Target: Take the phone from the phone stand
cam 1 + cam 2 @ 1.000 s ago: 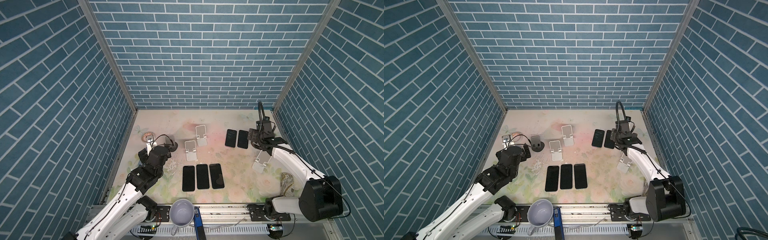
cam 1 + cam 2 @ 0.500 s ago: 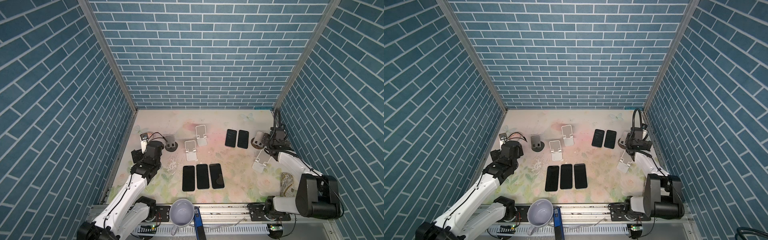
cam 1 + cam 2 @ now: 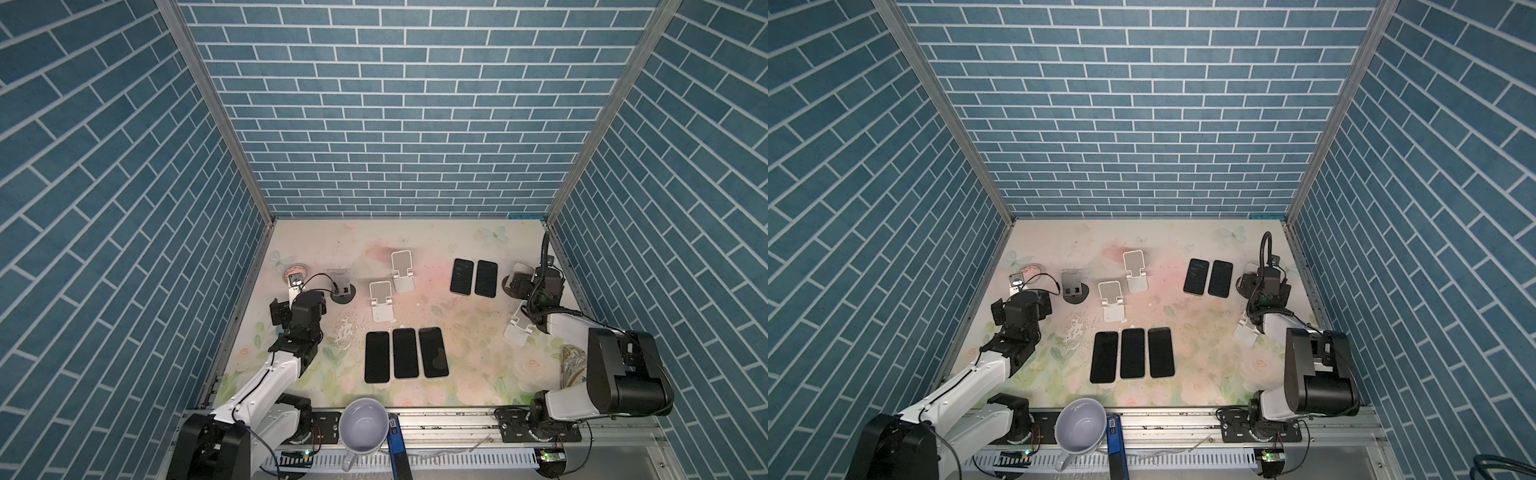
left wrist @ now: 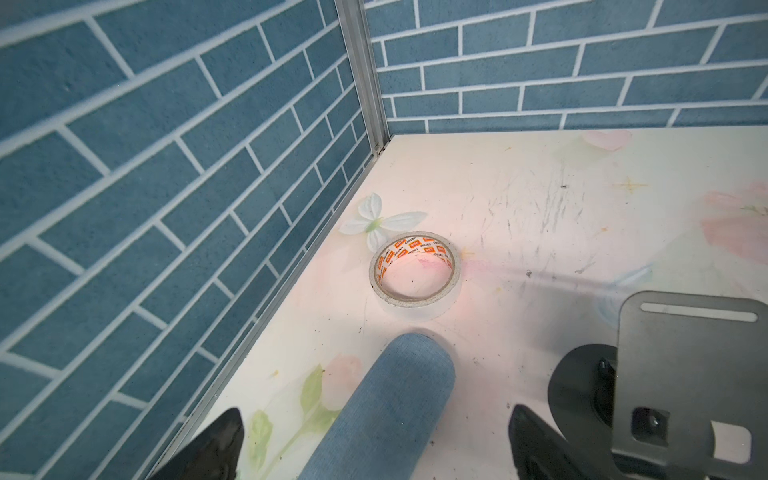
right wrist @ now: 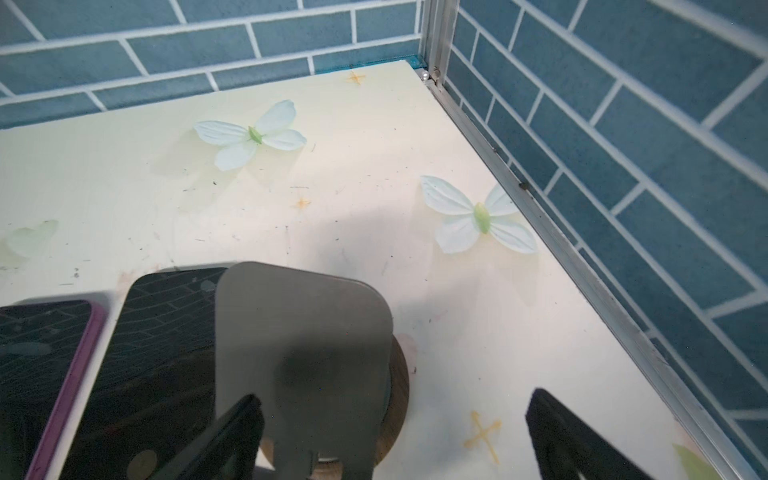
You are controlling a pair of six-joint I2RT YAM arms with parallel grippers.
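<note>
**PHONES ALL FLAT, BOTH ARMS DRAWN BACK**

A second ago the right arm (image 3: 567, 324) reached out beside the outer rear phone (image 3: 486, 278). It has since pulled back toward the right wall. The right jaws have spread the last bit and are now fully released, grasping nothing. In the right wrist view they stand wide over the silver stand (image 5: 303, 332), whose plate is bare.

The left arm (image 3: 274, 370) has also retracted along the left wall. The left jaws are released and empty, near the dark stand (image 4: 685, 374) and the tape roll (image 4: 415, 274).

The outer rear phone lies flat on the counter (image 3: 457, 374), just beside the inner rear phone (image 3: 462, 276) and near the silver stand. Three more phones (image 3: 405, 353) lie in a row nearer the front. The white stands (image 3: 401, 270) carry nothing where their plates show in both top views.

Judgement: no phone remains on any stand, so the removal appears complete. The withdrawal of both arms reads as a return to rest, not a fresh approach.
</note>
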